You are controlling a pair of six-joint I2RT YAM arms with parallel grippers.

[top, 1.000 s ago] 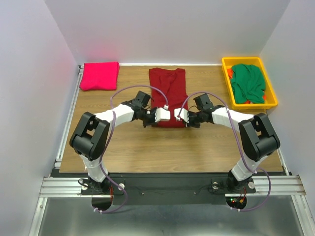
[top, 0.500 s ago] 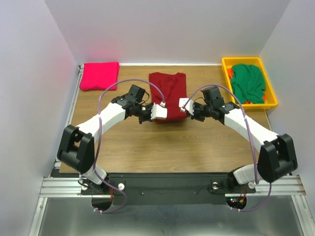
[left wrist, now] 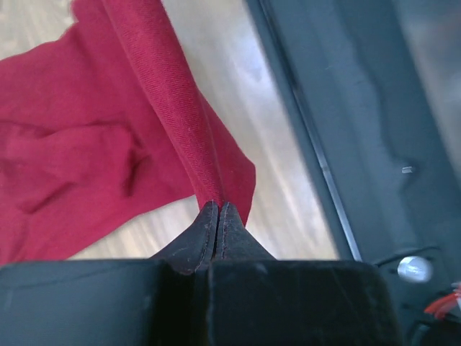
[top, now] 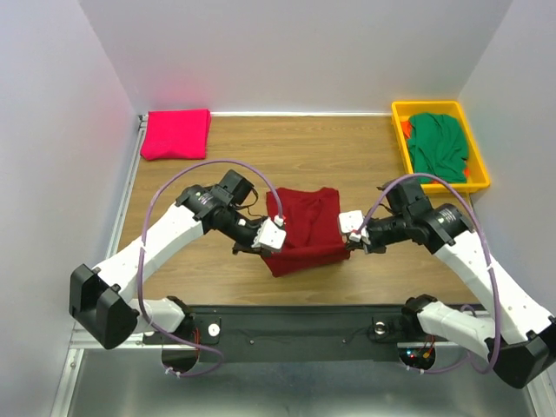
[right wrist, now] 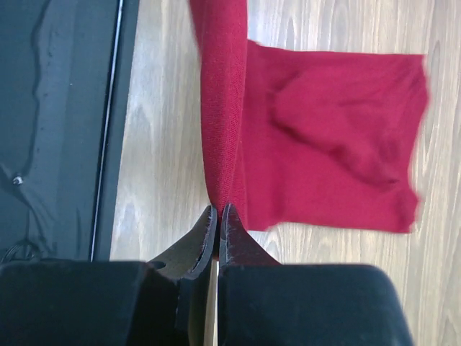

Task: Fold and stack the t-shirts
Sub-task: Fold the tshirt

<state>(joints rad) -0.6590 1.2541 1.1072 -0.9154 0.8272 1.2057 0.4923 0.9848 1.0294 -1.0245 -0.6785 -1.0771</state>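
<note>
The maroon t-shirt [top: 306, 230] hangs bunched between my two grippers above the near middle of the table. My left gripper [top: 269, 241] is shut on its left edge, pinching a fold of cloth [left wrist: 180, 115]. My right gripper [top: 349, 233] is shut on its right edge, with a fold [right wrist: 223, 108] rising from the closed fingertips. The pink-magenta t-shirt [top: 175, 134] lies folded at the far left corner. The green t-shirt [top: 437, 146] lies crumpled in the yellow bin.
The yellow plastic bin [top: 401, 130] stands at the far right. The table's near edge and a dark metal rail [top: 287, 314] run just below the held shirt. White walls close in the back and both sides.
Both grippers have pulled the maroon shirt from the table's middle toward the near edge, and it is now bunched and shorter between them. Both arms have swung outward and toward the near edge.
</note>
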